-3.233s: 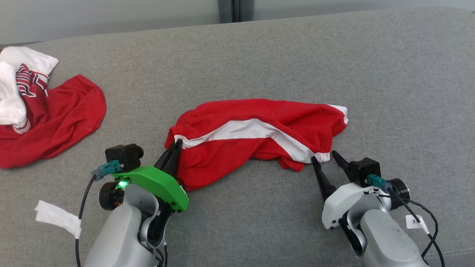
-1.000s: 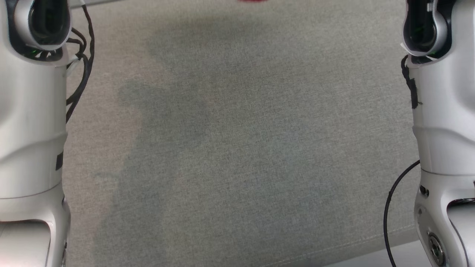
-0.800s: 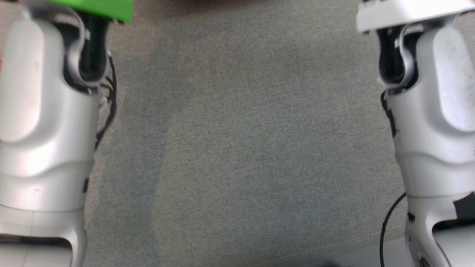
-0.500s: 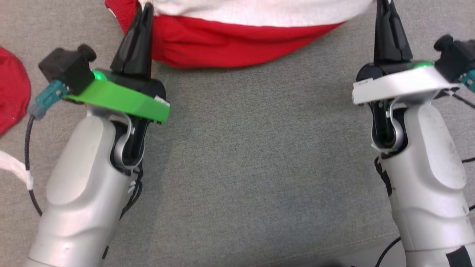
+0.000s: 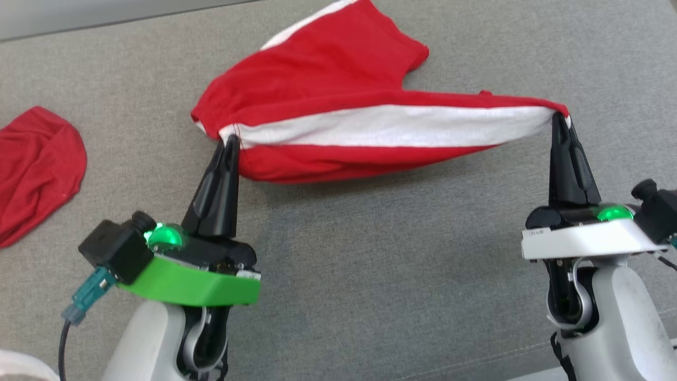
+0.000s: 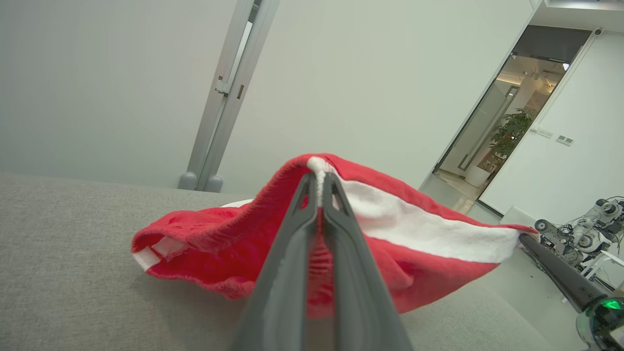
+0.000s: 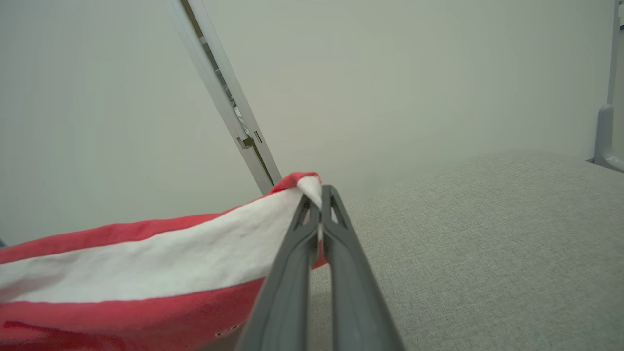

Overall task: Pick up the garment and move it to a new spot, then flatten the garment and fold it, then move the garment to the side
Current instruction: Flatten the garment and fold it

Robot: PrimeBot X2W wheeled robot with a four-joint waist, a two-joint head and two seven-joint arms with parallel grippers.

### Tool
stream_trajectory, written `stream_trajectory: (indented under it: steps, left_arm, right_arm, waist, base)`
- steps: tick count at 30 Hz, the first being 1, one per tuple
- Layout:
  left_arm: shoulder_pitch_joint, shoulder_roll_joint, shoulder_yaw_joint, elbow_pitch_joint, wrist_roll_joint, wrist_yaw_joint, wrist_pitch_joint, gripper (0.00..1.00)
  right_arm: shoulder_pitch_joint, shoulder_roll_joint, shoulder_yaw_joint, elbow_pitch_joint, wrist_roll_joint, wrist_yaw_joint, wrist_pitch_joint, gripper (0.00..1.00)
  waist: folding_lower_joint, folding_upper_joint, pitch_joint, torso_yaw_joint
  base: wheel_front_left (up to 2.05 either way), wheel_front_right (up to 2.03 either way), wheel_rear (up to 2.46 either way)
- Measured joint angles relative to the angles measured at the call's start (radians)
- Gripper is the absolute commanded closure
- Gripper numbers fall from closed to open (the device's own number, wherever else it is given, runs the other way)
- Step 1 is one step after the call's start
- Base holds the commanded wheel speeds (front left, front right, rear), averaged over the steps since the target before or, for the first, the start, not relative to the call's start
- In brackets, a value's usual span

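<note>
Holding garment (image 5: 328, 79) edge taut between clamped jaws.

The left gripper (image 5: 231, 142) and right gripper (image 5: 558, 120) each clamp one end of the red garment (image 5: 338, 95), its white band stretched between them above the grey fabric surface (image 5: 370, 264). A second red cloth (image 5: 37, 159) lies at far left, well apart.

Garment (image 5: 338, 106) now pulled taut, near edge raised, right fingers (image 5: 568, 169) clamped on
</note>
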Motion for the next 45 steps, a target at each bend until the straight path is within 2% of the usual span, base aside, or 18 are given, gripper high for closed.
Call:
stream_trajectory:
  steps: [7, 10, 13, 18, 25, 30, 37, 42, 45]
  left_arm:
    - [0.205, 0.010, -0.018, -0.135, 0.026, 0.002, 0.000, 1.00]
    - [0.279, 0.009, -0.031, -0.191, 0.029, 0.019, 0.000, 1.00]
    - [0.335, 0.013, -0.045, -0.207, 0.023, 0.032, 0.028, 1.00]
    - [0.339, 0.009, -0.049, -0.157, 0.009, 0.046, 0.047, 1.00]
    - [0.236, -0.072, -0.037, 0.009, -0.058, 0.069, 0.050, 1.00]
    - [0.102, -0.105, -0.037, 0.165, -0.129, 0.110, 0.035, 1.00]
    - [-0.044, -0.111, -0.114, 0.313, -0.231, 0.166, 0.011, 1.00]
    - [-0.106, -0.111, -0.172, 0.352, -0.304, 0.193, 0.004, 1.00]
    - [-0.131, -0.111, -0.172, 0.346, -0.318, 0.207, 0.003, 1.00]
  right_arm:
    - [0.176, 0.000, -0.009, -0.140, -0.025, 0.000, 0.000, 1.00]
    - [0.244, -0.001, -0.030, -0.193, -0.040, 0.000, 0.000, 1.00]
    - [0.287, 0.000, -0.043, -0.196, -0.040, 0.000, 0.000, 1.00]
    - [0.259, -0.002, -0.044, -0.095, -0.101, 0.000, 0.000, 1.00]
    - [0.042, -0.046, -0.024, 0.081, -0.116, 0.000, 0.014, 1.00]
    - [-0.144, -0.104, 0.016, 0.244, -0.143, 0.001, 0.061, 1.00]
    - [-0.371, -0.142, 0.093, 0.488, -0.165, 0.001, 0.087, 1.00]
    - [-0.485, -0.167, 0.144, 0.637, -0.170, 0.001, 0.094, 1.00]
    - [-0.547, -0.179, 0.167, 0.720, -0.172, 0.001, 0.092, 1.00]
  waist:
    - [0.0000, 0.0000, -0.095, -0.017]
    - [0.0000, 0.0000, -0.122, -0.025]
    - [0.0000, 0.0000, -0.133, -0.029]
    - [0.0000, 0.0000, -0.124, -0.013]
    - [0.0000, 0.0000, -0.076, 0.045]
    - [0.0000, 0.0000, -0.036, 0.105]
    - [0.0000, 0.0000, 0.023, 0.175]
    - [0.0000, 0.0000, 0.058, 0.220]
    - [0.0000, 0.0000, 0.080, 0.242]
  base:
    - [0.00, 0.00, 0.00]
    - [0.00, 0.00, 0.00]
    - [0.00, 0.00, 0.00]
    - [0.00, 0.00, 0.00]
    - [0.00, 0.00, 0.00]
    - [0.00, 0.00, 0.00]
    - [0.00, 0.00, 0.00]
    - [0.00, 0.00, 0.00]
    - [0.00, 0.00, 0.00]
